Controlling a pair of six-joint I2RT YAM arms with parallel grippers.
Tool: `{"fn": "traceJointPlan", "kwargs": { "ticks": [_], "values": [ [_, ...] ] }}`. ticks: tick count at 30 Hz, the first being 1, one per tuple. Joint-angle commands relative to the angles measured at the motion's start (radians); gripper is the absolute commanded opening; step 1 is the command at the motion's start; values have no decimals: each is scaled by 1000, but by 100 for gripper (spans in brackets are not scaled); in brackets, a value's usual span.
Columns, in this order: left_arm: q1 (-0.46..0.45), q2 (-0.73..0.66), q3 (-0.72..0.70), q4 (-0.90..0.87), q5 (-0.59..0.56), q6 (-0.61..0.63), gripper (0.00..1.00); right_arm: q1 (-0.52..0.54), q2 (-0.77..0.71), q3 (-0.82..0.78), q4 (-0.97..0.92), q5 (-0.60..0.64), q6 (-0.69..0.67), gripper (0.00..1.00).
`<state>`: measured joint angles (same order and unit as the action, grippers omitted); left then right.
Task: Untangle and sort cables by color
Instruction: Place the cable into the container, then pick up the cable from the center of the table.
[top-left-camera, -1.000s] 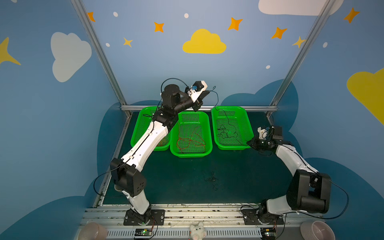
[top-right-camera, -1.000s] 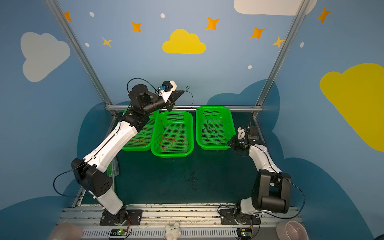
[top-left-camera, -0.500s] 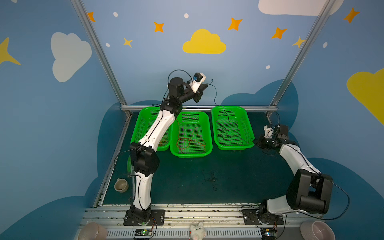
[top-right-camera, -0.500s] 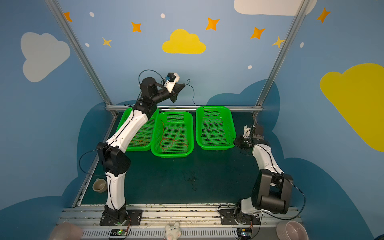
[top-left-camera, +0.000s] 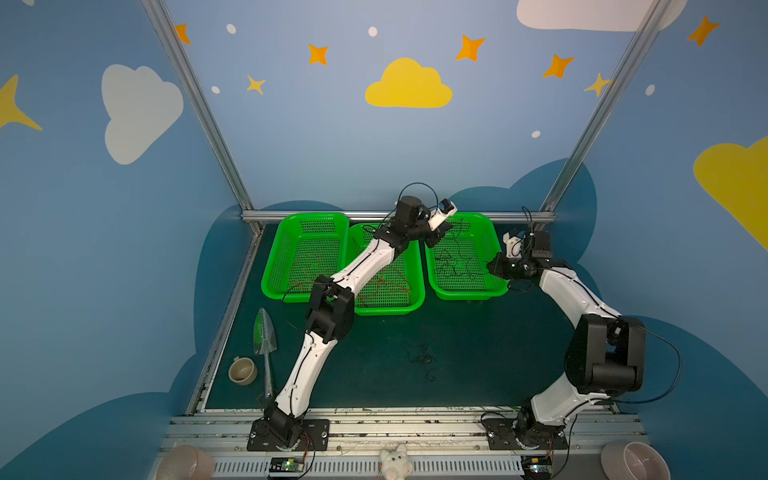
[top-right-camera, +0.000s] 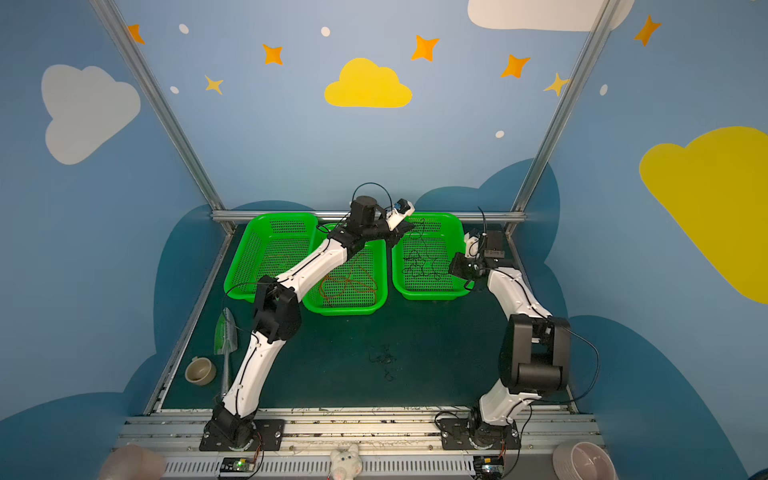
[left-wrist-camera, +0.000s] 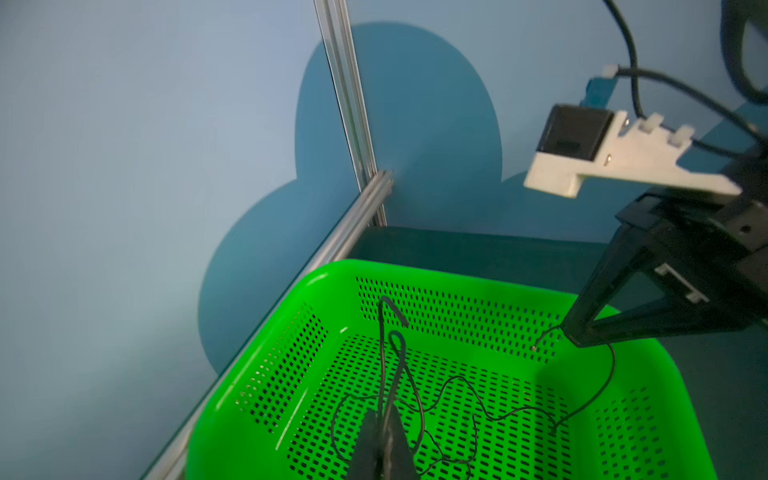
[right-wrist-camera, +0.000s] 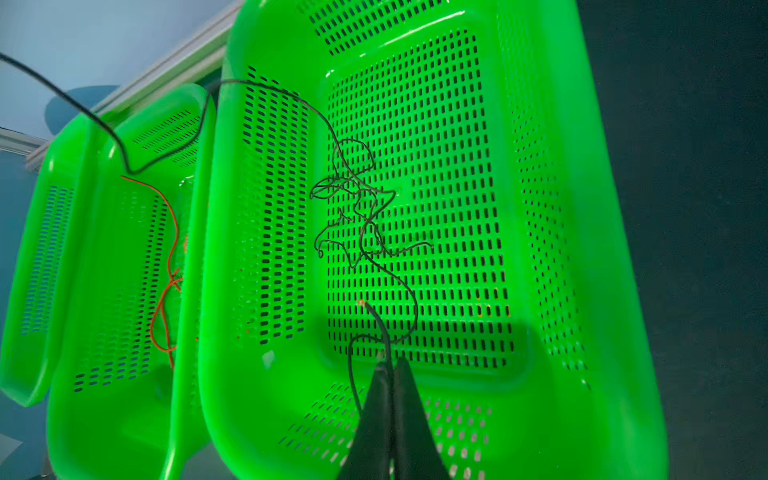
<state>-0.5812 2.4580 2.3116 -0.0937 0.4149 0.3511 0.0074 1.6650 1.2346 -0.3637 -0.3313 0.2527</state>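
Both arms meet at the right-hand basket (top-left-camera: 469, 295). The left gripper (left-wrist-camera: 384, 417) is pinched tight on a black cable (left-wrist-camera: 381, 353) by its upper-left corner, and the right gripper (right-wrist-camera: 390, 368) is clamped on black cable too, at the right rim. Red cable (top-right-camera: 351, 284) lies in the middle basket (top-right-camera: 345, 311) — a small dark tangle (top-left-camera: 422, 357) sits mid-frame on the mat (top-left-camera: 478, 353).

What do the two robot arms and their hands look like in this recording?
The left arm and right arm have smooth white link shells with bulky black joint housings, on black base plates. Thin black cables loop along them. The left hand and right hand have slim, tapered black fingers and a white bracket carrying a small black camera.
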Motion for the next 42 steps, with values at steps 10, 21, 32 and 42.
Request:
{"fn": "traceJointPlan", "kwargs": {
  "ticks": [10,21,32,42],
  "values": [
    [-47,19,22,-70,-143,35,41,18,40,94,-133,105,-26,15],
    [-45,-170,-57,-113,-172,79,66,32,-83,112,-200,149,-67,52],
    [-50,-717,-823,26,-141,99,69,263,-536,-279,-23,7,-131,47],
    [-107,-1091,-1339,-35,-218,-129,58,583,-603,-527,-76,102,-76,42]
  ]
}}
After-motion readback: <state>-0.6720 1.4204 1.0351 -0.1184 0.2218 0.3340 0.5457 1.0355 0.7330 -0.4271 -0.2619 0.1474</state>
